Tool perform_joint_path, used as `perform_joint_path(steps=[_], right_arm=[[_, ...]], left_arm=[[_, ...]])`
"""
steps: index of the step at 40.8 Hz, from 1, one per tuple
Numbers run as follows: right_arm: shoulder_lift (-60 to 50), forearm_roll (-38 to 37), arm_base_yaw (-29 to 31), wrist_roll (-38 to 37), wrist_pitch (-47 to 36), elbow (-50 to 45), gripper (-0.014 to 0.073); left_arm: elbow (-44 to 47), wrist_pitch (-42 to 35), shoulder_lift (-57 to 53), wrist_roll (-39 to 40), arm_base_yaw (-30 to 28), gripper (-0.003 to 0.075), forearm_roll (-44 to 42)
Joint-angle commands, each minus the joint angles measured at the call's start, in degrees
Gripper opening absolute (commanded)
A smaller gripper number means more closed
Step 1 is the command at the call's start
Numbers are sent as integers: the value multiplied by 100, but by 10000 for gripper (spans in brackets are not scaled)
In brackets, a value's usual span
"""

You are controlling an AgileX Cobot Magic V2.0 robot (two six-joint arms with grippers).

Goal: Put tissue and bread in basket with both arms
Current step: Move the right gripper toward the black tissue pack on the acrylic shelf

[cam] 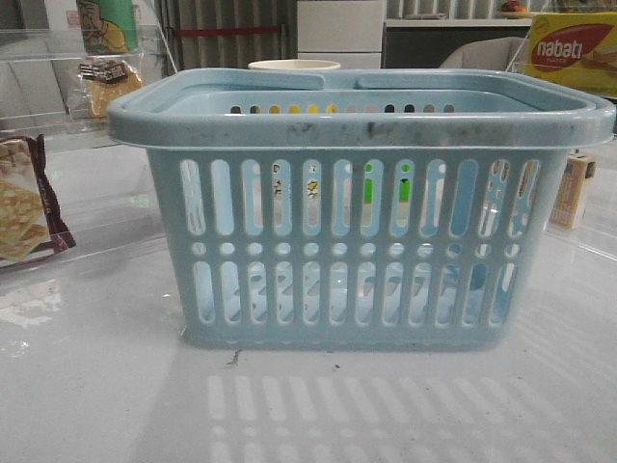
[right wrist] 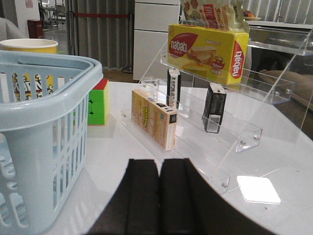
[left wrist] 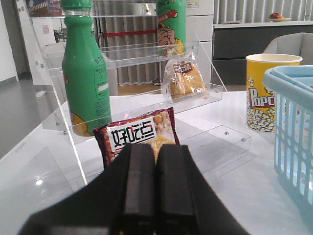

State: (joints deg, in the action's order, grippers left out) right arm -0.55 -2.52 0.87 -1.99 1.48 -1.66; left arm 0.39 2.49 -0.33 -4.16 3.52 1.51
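The light-blue slotted basket [cam: 362, 207] stands mid-table, filling the front view; its rim also shows in the left wrist view [left wrist: 293, 88] and the right wrist view [right wrist: 49, 98]. The bread [left wrist: 183, 78], golden-brown in a clear wrapper, sits on the middle step of a clear acrylic shelf left of the basket, far back in the front view [cam: 108, 85]. The tissue [right wrist: 214, 107], a small black packet, stands upright on the right-hand acrylic shelf, with a similar one [right wrist: 173, 87] behind it. My left gripper [left wrist: 155, 147] and right gripper [right wrist: 160, 161] are both shut and empty, well short of the shelves.
A maroon-edged cracker pack [left wrist: 139, 134] leans just ahead of the left gripper, with a green bottle [left wrist: 85, 73] behind it and a popcorn cup [left wrist: 266, 90] beyond the basket. On the right are a yellow-brown packet [right wrist: 154, 117], a puzzle cube [right wrist: 98, 103] and a yellow nabati box [right wrist: 208, 49].
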Motion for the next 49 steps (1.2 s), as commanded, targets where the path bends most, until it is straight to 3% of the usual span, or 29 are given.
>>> perform_joint_path(steps=[1,24,34,38,49], right_arm=[[-110,-25,2,43,-483,-6,57],[-109,-25,2,43,-518,-6,57],[-109,-25,-3,43,-1088,211,57],[-109,-25,-3,43,-844,725,57],[631,-30,-3,43,690,2660,57]], left_arm=[[-4,-495,-94,58,-3,91,11],[-4,-513,-94,58,-3,91,11],[-453,-1373,-94,58,-3,91,11],[-1059,-1165,-91,58,-3,91,11],[-3027,491,582,58,-3,91,11]])
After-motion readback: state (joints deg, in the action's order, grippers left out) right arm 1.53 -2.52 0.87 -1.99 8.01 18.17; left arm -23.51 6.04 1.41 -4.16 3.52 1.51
